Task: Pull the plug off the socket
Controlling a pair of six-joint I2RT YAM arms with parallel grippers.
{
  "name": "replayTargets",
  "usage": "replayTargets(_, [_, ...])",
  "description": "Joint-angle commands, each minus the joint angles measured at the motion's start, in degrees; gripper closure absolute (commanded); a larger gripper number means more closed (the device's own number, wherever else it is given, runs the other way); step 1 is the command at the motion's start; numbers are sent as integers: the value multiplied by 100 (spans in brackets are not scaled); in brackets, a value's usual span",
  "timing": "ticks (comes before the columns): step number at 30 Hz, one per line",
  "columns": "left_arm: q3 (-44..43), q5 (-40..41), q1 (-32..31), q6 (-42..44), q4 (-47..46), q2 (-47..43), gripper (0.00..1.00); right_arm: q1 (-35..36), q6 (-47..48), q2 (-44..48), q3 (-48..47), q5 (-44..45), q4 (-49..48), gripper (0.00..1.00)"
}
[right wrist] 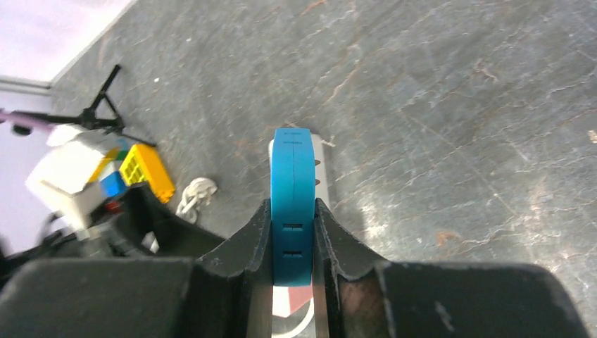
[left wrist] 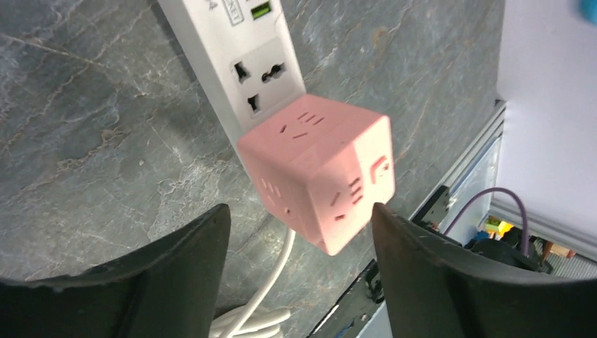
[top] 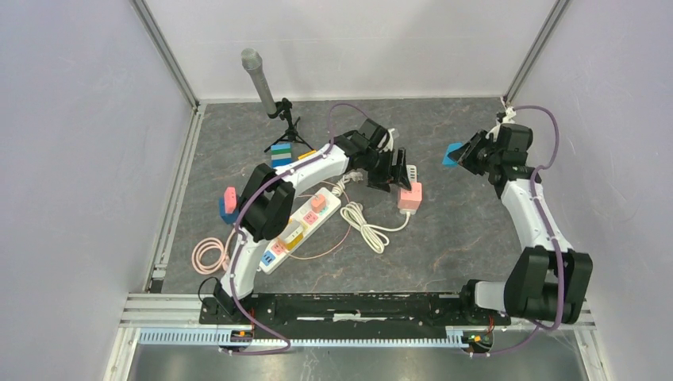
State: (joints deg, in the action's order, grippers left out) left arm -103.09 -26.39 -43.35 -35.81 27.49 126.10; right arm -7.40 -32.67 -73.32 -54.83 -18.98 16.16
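Well back from the left pincer [left wrist: 299, 210], under that arm's elbow, lay a long power strip [top: 305, 222] with several plugs in it. I judged it no part of this job.

The left pincer was spread wide and held nothing. The pink cube [left wrist: 320, 169] sat in the gap just ahead of its fingertips [left wrist: 211, 239], touching neither one. That cube was seated on the near end of a short white strip [left wrist: 243, 56], which ran away from the pincer across the table [left wrist: 91, 141]. A white cord [left wrist: 281, 271] trailed under the pincer. I read this pose as a bracing one, placed to keep the strip from lifting while the other arm pulled.

The right pincer [right wrist: 292, 204] was closed narrow on the blue plug [right wrist: 292, 162], which stood on edge and poked out past its fingertips. In the overhead view, plug and pincer were well apart from the short strip, off to its right. The wrist view showed that strip only far beyond the plug. I judged the plug to be out of the socket and the task about done. I could not see its prongs to confirm this.
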Motion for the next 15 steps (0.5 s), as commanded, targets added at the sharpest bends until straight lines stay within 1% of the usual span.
replayTargets(1, [-717, -2, 149, 218, 88, -229, 16, -114, -23, -515, -82, 286, -474, 99])
replayTargets(3, [-669, -65, 268, 111, -82, -430, 12, -201, -28, -727, 25, 111, -675, 93])
replayTargets(5, [-502, -53, 388, 82, -208, -620, 9, -273, 1, -962, 128, -100, -891, 83])
replayTargets(8, [-142, 150, 523, 203, -272, -911, 7, -439, 78, -1386, 223, -494, -1184, 74])
replayTargets(10, [54, 299, 572, 358, -270, -1046, 6, -586, 193, -1731, 157, -736, -1373, 71])
replayTargets(11, [129, 399, 588, 433, -262, -1097, 3, -655, 313, -1936, 66, -840, -1397, 69])
replayTargets(12, [168, 487, 591, 491, -235, -1129, 2, -723, 435, -2115, -32, -959, -1397, 68])
replayTargets(15, [184, 717, 587, 634, -51, -1160, 1, -909, 718, -2671, -353, -1261, -1181, 64])
